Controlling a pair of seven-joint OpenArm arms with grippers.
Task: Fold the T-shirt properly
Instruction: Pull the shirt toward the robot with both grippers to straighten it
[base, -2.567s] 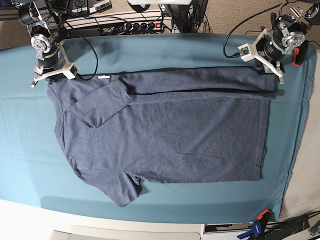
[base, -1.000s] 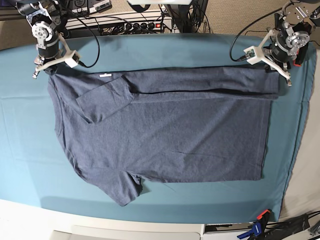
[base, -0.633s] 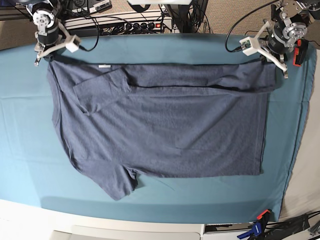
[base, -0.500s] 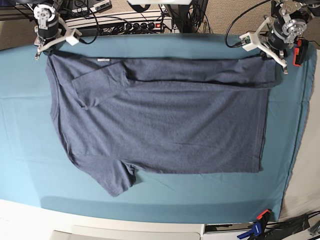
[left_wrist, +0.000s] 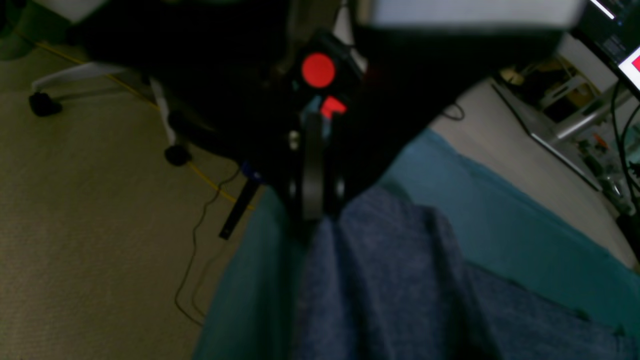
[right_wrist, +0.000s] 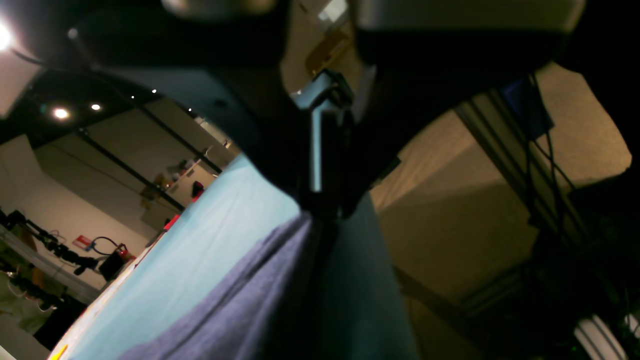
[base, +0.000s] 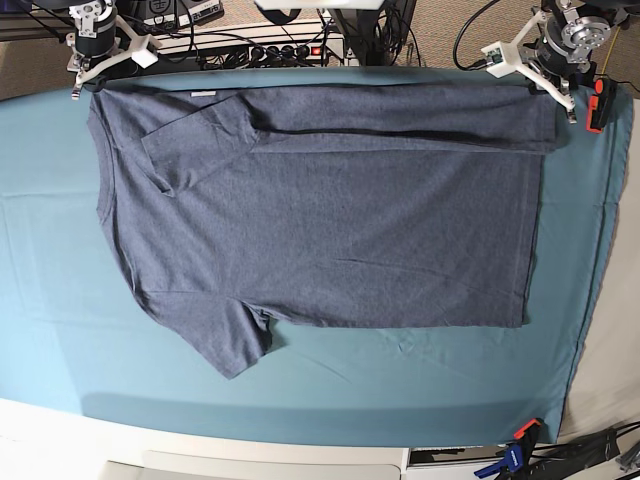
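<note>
The navy T-shirt (base: 320, 210) lies spread on the teal table cloth (base: 50, 300), collar to the left, with its far strip and one sleeve folded over the body. No lettering shows. My left gripper (base: 562, 98) is shut on the far right hem corner. The left wrist view shows its fingers (left_wrist: 311, 200) closed on navy fabric (left_wrist: 390, 290). My right gripper (base: 80, 90) is shut on the far left shoulder corner. The right wrist view shows its fingers (right_wrist: 320, 190) pinching the shirt's edge (right_wrist: 240, 310).
A power strip and cables (base: 270, 45) lie just beyond the table's far edge. A red and black object (base: 598, 105) sits at the right edge. Clamps (base: 515, 445) grip the near right corner. Carpeted floor (left_wrist: 100, 200) lies past the cloth's right edge.
Both grippers have moved toward the far edge of the table with the shirt's far corners. The whole shirt has slid that way and lies stretched flatter.
</note>
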